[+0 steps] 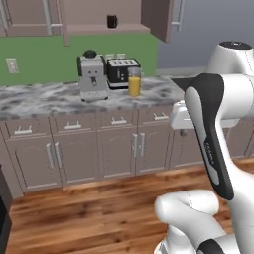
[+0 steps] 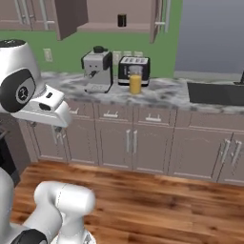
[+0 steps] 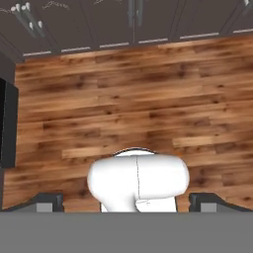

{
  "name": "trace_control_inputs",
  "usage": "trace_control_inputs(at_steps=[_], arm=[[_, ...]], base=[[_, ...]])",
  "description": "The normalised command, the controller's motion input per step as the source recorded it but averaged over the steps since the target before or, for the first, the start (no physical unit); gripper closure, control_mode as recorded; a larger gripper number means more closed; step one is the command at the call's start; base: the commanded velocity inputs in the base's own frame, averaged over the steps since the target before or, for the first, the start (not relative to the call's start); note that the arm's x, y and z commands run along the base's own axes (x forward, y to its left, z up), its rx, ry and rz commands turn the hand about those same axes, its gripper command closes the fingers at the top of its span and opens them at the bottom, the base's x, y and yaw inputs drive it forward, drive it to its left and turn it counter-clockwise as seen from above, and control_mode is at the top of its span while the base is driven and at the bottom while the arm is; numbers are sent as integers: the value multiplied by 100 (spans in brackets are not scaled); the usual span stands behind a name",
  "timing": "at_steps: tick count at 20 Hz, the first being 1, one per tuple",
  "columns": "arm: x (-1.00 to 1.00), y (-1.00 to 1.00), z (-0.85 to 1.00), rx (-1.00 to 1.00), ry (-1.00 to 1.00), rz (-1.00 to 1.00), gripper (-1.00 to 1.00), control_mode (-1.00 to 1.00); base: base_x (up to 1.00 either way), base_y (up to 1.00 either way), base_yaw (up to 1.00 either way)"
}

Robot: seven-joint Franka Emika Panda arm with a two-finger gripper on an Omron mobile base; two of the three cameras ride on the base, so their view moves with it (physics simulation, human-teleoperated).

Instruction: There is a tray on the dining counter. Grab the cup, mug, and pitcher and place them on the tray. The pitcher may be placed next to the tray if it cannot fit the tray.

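Obstacles, upper centre of both base views, on the grey-white marbled countertop over brown cabinets [image 1: 44, 99]:
- silver boxy espresso machine [image 1: 92, 78], left;
- black-and-chrome toaster [image 1: 122, 71], right of it, near the green back wall;
- yellow-orange cylindrical pitcher [image 1: 134, 82], just before the toaster, open above and in front.

Bare countertop: far left of the left base view.

Open passage: brown wooden plank floor [image 3: 148, 99], middle and lower frame, unobstructed up to the cabinet fronts.

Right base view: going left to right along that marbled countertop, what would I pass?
Coffee machine → pitcher, standing in front of the toaster → sink.
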Motion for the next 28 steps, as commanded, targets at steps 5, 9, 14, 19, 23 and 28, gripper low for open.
trace_control_inputs(at_steps=[5, 9, 14, 19, 23, 28], arm=[[0, 0, 0, 0, 0, 0, -100, 100], [0, 0, 0, 0, 0, 0, -100, 100], [0, 0, 0, 0, 0, 0, -100, 100], [0, 0, 0, 0, 0, 0, -100, 100], [0, 0, 0, 0, 0, 0, -100, 100], [0, 0, 0, 0, 0, 0, -100, 100]], base=[[71, 0, 0], [67, 0, 0], [70, 0, 0], [55, 1, 0], [45, 13, 0], [41, 16, 0]])
